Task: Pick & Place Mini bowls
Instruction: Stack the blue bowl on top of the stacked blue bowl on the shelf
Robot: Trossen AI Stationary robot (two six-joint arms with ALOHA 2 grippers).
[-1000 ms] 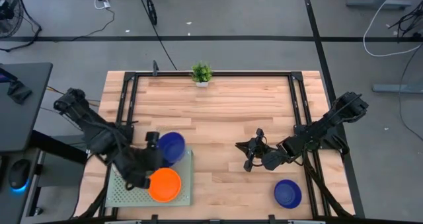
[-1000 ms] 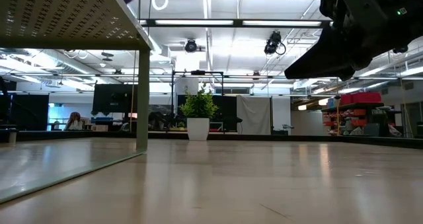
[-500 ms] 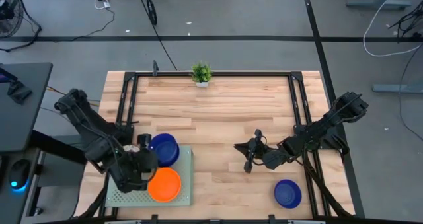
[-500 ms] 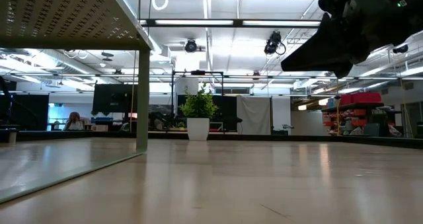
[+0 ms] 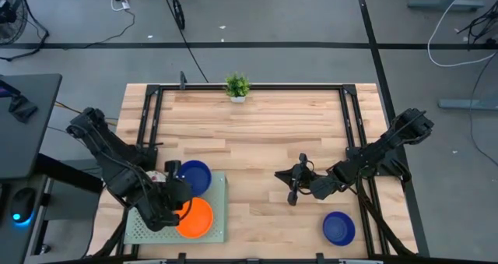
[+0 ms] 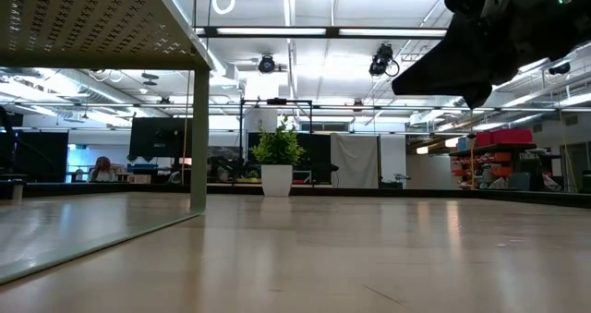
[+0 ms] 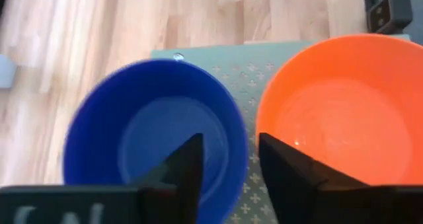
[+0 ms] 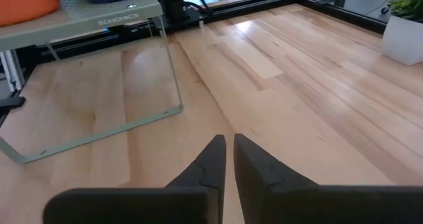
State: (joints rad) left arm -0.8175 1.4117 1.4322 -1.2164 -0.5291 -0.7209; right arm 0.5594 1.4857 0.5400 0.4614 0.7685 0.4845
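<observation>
Two mini bowls sit on the pale green perforated tray (image 5: 219, 188) at the near left: a dark blue one (image 5: 194, 176) and an orange one (image 5: 196, 217). My left gripper (image 7: 228, 164) is open over them; one finger stands inside the blue bowl (image 7: 142, 135) and the other outside its rim, next to the orange bowl (image 7: 344, 112). A second dark blue bowl (image 5: 338, 227) rests on the table at the near right. My right gripper (image 5: 293, 184) hovers shut above the table's middle, holding nothing.
The tray (image 6: 92, 27) stands raised on legs above the tabletop. A small potted plant (image 5: 237, 86) stands at the middle of the far edge. A black frame (image 5: 249, 86) runs around the table. Bare wood lies between the tray and my right gripper (image 8: 228, 159).
My left gripper has carried the blue bowl a little toward the table's left edge; the bowl still sticks out past the tray's far edge. My right gripper has kept nearly still.
</observation>
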